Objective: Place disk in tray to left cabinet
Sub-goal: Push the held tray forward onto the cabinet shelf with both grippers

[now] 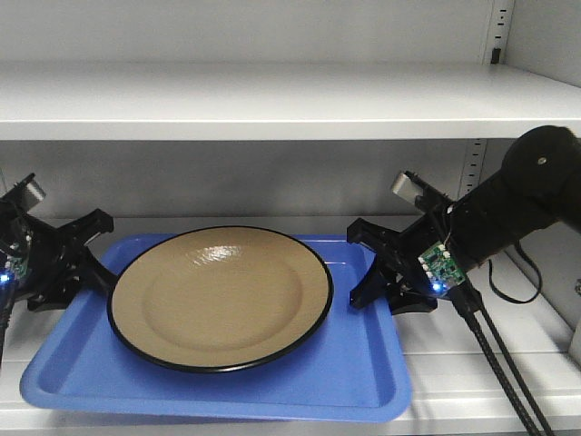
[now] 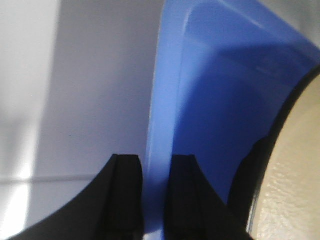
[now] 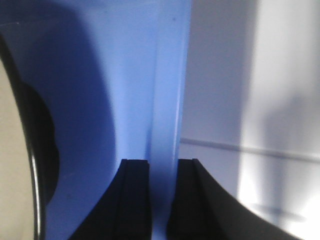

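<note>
The tan disk with its thin black rim lies flat in the blue tray. The tray sits at the level of the cabinet's lower shelf, under a wide upper shelf. My left gripper is shut on the tray's left lip. In the left wrist view the gripper straddles the lip of the tray, with the disk at the right. My right gripper is shut on the right lip. The right wrist view shows the gripper, the tray and the disk's edge.
The upper shelf hangs low over the tray and both arms. A slotted strip runs up the cabinet's back right corner. Black cables trail from the right arm down over the shelf's front edge. A grey side wall closes the right.
</note>
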Robot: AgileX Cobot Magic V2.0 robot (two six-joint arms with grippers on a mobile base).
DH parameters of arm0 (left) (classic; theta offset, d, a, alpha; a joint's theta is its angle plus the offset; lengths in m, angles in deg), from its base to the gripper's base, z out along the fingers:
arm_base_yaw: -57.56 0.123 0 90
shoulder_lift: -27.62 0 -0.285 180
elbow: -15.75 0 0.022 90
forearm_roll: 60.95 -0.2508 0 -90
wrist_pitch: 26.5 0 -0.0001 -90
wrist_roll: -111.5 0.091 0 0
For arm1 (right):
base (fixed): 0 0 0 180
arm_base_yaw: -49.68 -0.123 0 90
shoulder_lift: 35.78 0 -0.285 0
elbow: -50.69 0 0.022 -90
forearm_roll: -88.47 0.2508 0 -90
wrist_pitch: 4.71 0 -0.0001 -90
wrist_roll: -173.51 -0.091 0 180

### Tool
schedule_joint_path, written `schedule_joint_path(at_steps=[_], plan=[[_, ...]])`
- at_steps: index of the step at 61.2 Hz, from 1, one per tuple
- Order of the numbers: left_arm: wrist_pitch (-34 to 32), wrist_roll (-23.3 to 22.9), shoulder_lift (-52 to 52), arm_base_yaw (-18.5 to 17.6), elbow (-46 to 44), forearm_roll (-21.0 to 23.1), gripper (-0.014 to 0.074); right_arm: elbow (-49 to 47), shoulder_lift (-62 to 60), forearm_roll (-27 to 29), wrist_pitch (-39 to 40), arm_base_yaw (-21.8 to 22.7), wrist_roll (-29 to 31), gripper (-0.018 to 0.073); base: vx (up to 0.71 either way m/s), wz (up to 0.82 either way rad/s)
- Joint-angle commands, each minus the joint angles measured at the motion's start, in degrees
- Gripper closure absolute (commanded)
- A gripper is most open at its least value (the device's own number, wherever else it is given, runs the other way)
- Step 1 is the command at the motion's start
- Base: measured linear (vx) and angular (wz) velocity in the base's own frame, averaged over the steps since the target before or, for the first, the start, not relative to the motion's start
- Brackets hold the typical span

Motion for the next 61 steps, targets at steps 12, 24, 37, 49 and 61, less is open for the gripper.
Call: schedule_joint_path(at_steps=[12, 24, 37, 49, 61], plan=[[-9.4, -0.8, 1.5, -1.7, -2.2, 9.4, 0.0597, -2.1, -0.1, 9.8, 10.7, -1.4, 0.6, 0.0564, 0.0, 0.0], [-11.0, -0.8, -2.7, -1.7, -2.2, 9.4, 0.0597, -2.1, 1.2, 9.6, 14.6, -1.4, 1.0, 0.0564, 0.0, 0.0], [-14.0, -0.8, -5.1, -1.7, -2.2, 9.4, 0.0596, -2.1, 2.9, 7.0, 16.8, -1.4, 5.6, 0.0559, 0.0, 0.0], [-14.2, -0.8, -6.2, -1.7, -2.2, 9.3, 0.0577, -2.1, 3.7, 6.5, 19.3, -1.4, 5.6, 0.0533, 0.0, 0.0], [-14.0, -0.5, -7.6, -1.7, -2.2, 9.3, 0.0489, -2.1, 4.7, 6.5, 19.5, -1.4, 5.6, 0.0454, 0.0, 0.0]])
